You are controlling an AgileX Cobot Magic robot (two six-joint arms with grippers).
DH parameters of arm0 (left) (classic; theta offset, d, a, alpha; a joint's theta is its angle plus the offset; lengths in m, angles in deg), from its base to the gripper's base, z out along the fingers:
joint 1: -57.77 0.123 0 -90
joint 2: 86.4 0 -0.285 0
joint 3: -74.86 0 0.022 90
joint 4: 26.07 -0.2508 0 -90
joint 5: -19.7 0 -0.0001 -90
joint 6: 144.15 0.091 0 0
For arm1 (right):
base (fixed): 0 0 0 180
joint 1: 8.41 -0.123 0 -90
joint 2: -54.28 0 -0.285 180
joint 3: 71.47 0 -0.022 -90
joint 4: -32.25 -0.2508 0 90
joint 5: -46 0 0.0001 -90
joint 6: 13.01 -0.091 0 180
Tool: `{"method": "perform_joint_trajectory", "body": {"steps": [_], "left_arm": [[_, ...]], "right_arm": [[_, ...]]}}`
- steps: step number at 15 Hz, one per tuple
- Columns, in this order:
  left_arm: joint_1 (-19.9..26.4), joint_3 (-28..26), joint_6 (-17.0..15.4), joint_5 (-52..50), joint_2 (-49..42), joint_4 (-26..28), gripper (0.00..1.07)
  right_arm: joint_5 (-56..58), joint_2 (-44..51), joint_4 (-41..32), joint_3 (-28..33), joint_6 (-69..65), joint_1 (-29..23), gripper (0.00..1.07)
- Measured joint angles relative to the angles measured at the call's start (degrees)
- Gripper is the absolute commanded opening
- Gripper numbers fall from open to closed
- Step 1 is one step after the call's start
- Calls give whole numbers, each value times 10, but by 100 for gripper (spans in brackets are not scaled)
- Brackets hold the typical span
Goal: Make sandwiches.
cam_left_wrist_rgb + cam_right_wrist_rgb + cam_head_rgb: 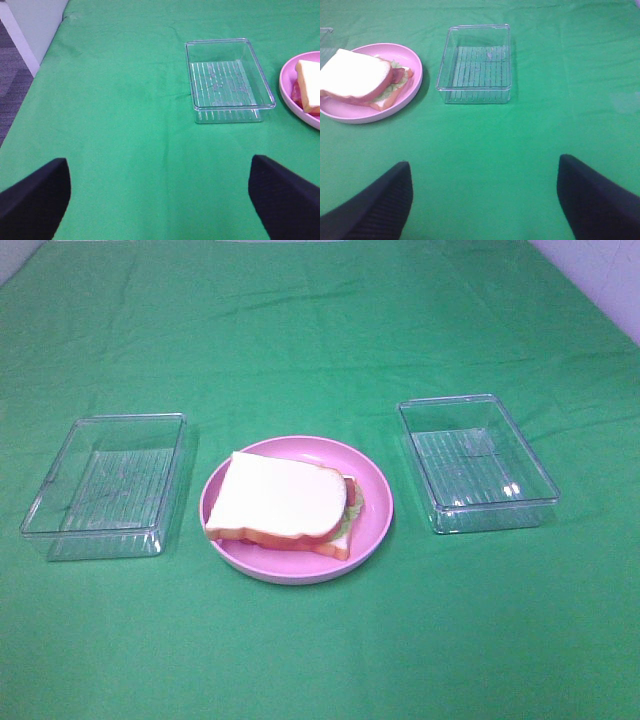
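One stacked sandwich (283, 505) lies on the round pink plate (375, 502) at the middle of the green table, white bread on top, with lettuce and reddish filling showing at its right edge. The right wrist view shows the sandwich (360, 77) too, and the left wrist view catches a corner of the sandwich (309, 86). My left gripper (160, 200) hovers open over bare cloth, well short of the left tray. My right gripper (482, 200) is likewise open over bare cloth, away from the plate. Neither gripper appears in the exterior high view.
Two empty clear plastic trays flank the plate: the left tray (105, 485) and the right tray (475, 462). They also show as the left tray (227, 80) and the right tray (476, 64). The table's left edge (47, 55) drops to a grey floor.
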Motion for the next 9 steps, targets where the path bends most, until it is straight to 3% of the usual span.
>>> {"method": "perform_joint_trajectory", "body": {"steps": [9], "left_arm": [[0, 0, 0, 0, 0, 0, 92]], "right_arm": [[0, 0, 0, 1, 0, 0, 75]]}}
